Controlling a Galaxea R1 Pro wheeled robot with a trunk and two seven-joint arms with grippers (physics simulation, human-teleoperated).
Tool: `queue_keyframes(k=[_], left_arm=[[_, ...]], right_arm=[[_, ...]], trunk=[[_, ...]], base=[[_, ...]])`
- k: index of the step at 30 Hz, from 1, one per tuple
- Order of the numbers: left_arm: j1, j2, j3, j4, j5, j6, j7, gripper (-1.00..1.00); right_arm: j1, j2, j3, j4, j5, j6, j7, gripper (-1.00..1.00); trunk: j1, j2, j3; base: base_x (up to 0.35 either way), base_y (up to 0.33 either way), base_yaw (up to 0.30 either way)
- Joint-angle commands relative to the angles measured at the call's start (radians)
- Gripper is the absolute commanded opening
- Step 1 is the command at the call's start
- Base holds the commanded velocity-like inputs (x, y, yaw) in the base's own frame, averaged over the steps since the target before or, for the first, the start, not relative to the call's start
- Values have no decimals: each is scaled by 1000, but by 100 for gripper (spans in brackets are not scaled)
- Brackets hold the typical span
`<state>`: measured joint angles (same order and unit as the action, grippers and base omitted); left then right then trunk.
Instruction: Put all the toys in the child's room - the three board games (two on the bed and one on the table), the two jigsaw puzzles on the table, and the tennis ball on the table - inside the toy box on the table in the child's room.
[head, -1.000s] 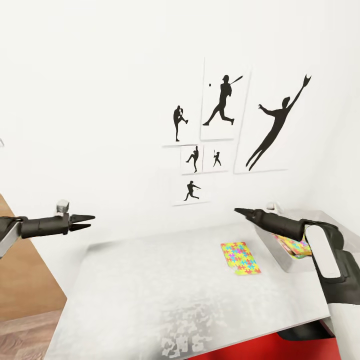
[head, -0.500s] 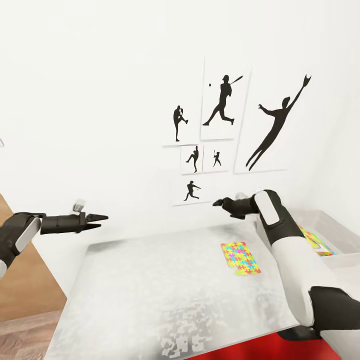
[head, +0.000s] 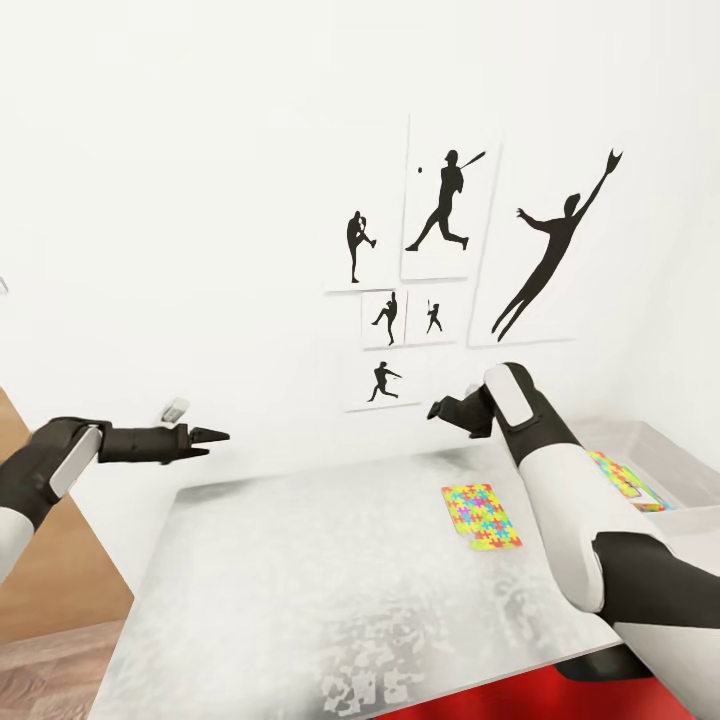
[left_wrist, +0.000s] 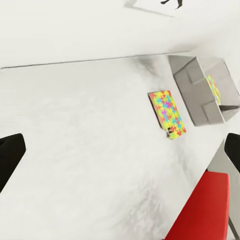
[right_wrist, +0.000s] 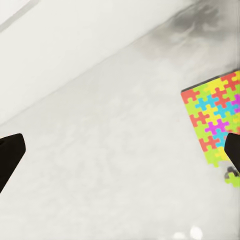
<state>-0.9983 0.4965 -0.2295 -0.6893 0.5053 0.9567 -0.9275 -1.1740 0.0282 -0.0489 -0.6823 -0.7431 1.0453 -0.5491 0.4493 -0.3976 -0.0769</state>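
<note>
One jigsaw puzzle (head: 480, 515) lies flat on the pale grey table (head: 330, 570), near its right side. The grey toy box (head: 680, 462) stands at the table's right end with a colourful flat piece (head: 620, 478) inside. My right gripper (head: 435, 408) hovers open above the table's back edge, left of the box and beyond the puzzle. My left gripper (head: 212, 437) hangs open off the table's back left corner. The left wrist view shows the puzzle (left_wrist: 167, 114) beside the toy box (left_wrist: 192, 95). The right wrist view looks down on the puzzle (right_wrist: 215, 125) between wide-apart fingers.
A white wall with black sports silhouette prints (head: 450, 260) rises right behind the table. A red seat (head: 520, 700) sits under the table's near edge, also seen as a red seat (left_wrist: 205, 210) in the left wrist view. Wood floor (head: 50, 640) lies to the left.
My right arm has risen from over the toy box and swung left, elbow up, uncovering the box. The left gripper has drifted right and slightly down. The puzzle has not moved.
</note>
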Motion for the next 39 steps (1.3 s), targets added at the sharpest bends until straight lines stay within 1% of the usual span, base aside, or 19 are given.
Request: queue_keyframes(k=[1,2,4,9,20,23,24,26,31,39], left_arm=[[-1,-3,-4,-4,3,5,17,100],[-2,-9,-4,-10,4,8,52,100],[-2,-13,-4,-14,5,10,83,100],[-2,-19,-4,-21,8,13,128,100],[-3,-22,-3,-37,9,14,151,100],[-4,-32,-1,-53,8,15,157,100],[-5,-40,0,-58,8,15,163,100],[-6,-48,1,-61,7,15,170,100],[-6,-62,2,-65,7,16,196,100],[-6,-64,2,-67,8,21,209,100]], right_arm=[[-2,2,-4,0,-9,2,-15,100],[-3,3,-3,0,-8,2,-20,100],[-2,4,-2,0,-8,2,-24,100],[0,4,-2,0,-7,2,-30,100],[0,-8,-3,2,-8,2,-27,100],[0,-11,-5,3,-7,2,-26,100],[0,-12,-6,4,-7,2,-26,100],[-1,-12,-7,4,-6,2,-26,100],[-4,-13,-8,5,-6,2,-26,100],[-5,-12,-9,10,-7,2,-26,100]], trunk=[[1,-2,-2],[1,-2,-2],[1,-2,-2],[1,-2,-2],[1,-2,-2],[1,-2,-2],[1,-2,-2],[1,-2,-2],[1,-2,-2],[1,-2,-2]], base=[[0,0,0],[0,0,0],[0,0,0],[0,0,0],[0,0,0],[0,0,0],[0,0,0],[0,0,0],[0,0,0],[0,0,0]])
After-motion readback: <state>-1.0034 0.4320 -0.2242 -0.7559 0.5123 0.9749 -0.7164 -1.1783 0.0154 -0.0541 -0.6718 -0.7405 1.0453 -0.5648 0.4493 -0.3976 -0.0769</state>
